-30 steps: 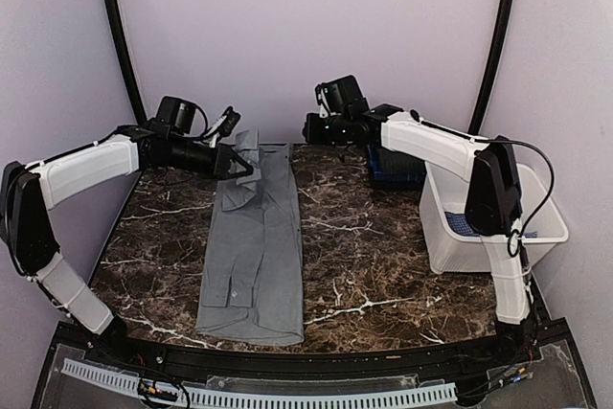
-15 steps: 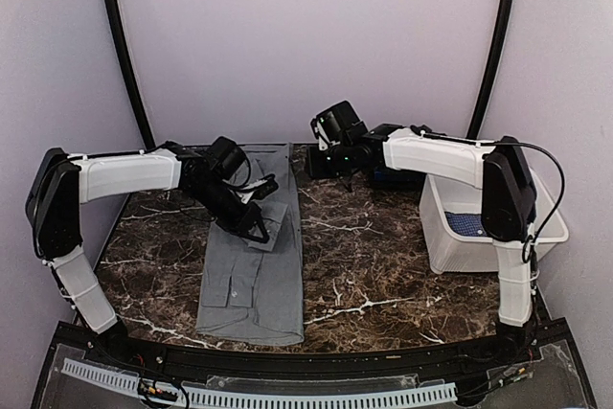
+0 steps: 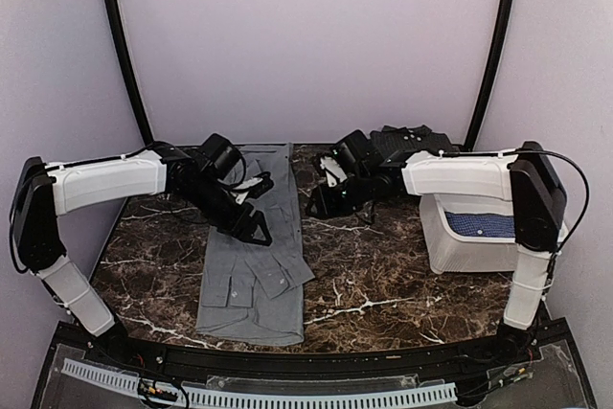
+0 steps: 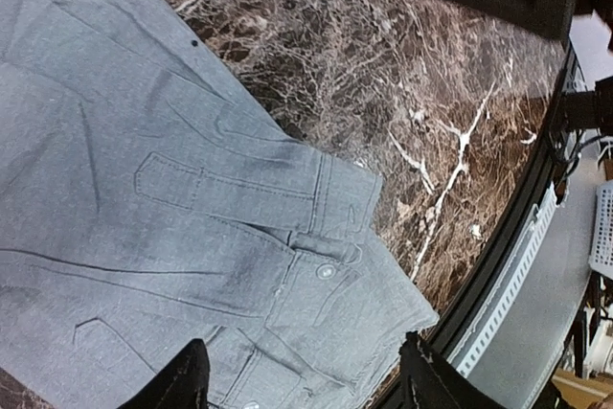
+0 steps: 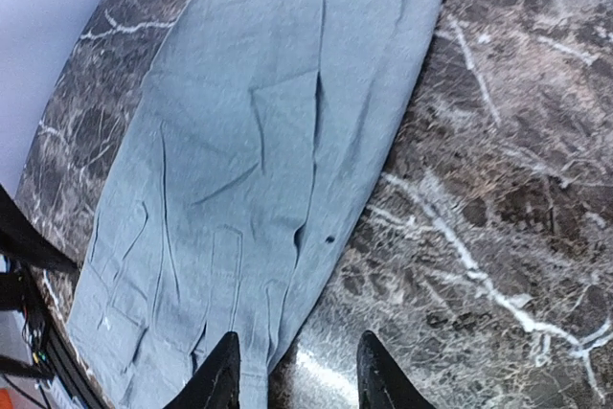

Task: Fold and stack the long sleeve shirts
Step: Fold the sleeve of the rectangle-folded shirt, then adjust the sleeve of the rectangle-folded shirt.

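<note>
Dark marble bench (image 3: 383, 265), plain lilac walls, and the grey shirt (image 3: 251, 284) lies on the left half as a long narrow strip running from the back edge toward the arms. The big change: a second ago the left end effector (image 3: 257, 229) is up at the collar end, clenched on cloth. Now it sits over the middle of the shirt with its jaws sprung apart and nothing between them, which the left wrist view confirms. So the sleeve (image 3: 273, 270) is released and lies down along the body, with its cuff (image 4: 340, 200) poking slightly past the shirt's right edge onto the marble.

The right end effector (image 3: 321, 203) is also lower and closer than it was, hovering just beside the shirt's right edge. Its fingers are apart and it holds nothing.

My read is that the sleeve fold is basically done, though that stray cuff might want a nudge. What's left looks like folding the strip end over end. The blue dotted shirt (image 3: 484, 224) is in the white tub (image 3: 450, 246) on the right, so there's no stack yet
</note>
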You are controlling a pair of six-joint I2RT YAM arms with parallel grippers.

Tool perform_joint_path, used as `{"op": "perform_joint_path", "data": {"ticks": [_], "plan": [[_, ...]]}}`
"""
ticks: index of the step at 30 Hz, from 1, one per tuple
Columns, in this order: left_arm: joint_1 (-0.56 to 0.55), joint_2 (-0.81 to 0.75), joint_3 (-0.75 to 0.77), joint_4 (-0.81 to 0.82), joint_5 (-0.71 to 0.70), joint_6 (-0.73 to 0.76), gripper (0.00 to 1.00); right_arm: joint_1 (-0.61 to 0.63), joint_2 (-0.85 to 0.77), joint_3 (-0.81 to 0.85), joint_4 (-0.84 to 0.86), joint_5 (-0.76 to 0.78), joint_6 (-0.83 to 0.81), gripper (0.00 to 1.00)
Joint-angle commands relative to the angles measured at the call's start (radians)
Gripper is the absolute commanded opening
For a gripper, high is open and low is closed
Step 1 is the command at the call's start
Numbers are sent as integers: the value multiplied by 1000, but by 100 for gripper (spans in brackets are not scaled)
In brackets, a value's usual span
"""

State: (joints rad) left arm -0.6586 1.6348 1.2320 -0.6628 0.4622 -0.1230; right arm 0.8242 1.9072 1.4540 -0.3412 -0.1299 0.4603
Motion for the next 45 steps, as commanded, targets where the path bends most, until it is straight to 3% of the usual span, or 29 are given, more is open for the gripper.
{"op": "perform_joint_path", "data": {"ticks": [1,10,21,24,32,39,45], "plan": [[19,-60,-38,35,-132,-140,65,32,-33,-82,68,-173,-46,39],[173,-59,-118,221,-159,-369,53,76,25,-186,100,-243,6,39],[217,-6,-88,273,-177,-390,51,99,72,-215,94,-278,81,35],[223,-3,-88,285,-176,-394,51,104,70,-219,88,-278,97,31],[239,18,-71,310,-171,-409,51,123,63,-190,59,-320,138,0],[240,54,-30,305,-128,-394,50,133,57,-143,17,-459,197,0],[240,75,-16,297,-123,-386,49,167,88,-106,13,-491,258,0]]}}
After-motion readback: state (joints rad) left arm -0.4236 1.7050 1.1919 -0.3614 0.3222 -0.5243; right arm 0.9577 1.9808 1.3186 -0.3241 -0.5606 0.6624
